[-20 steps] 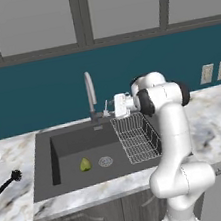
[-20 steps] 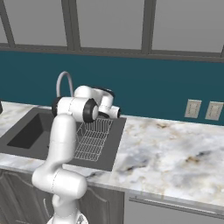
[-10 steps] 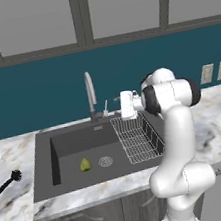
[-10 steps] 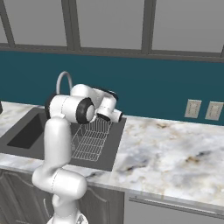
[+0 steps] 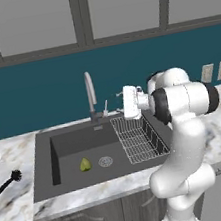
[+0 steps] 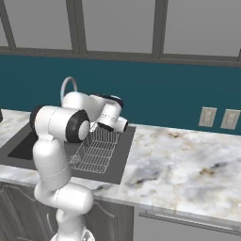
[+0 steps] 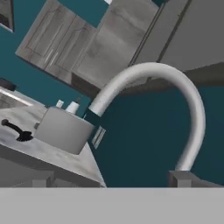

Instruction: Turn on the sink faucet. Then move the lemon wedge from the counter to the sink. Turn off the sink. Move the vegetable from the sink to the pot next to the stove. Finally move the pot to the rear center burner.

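Left base view: veined marble counter [image 5: 25, 199]

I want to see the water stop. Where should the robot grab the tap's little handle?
Probably by the small lever at the base of the sink faucet, beside the tall spout. It sticks up thin, so the open claw, already at its right, could come in sideways from there and close around it.

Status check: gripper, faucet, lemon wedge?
Gripper open, empty, right of the sink faucet, near its lever. Lemon wedge in the sink, beside the drain. Nothing between gripper and lever.
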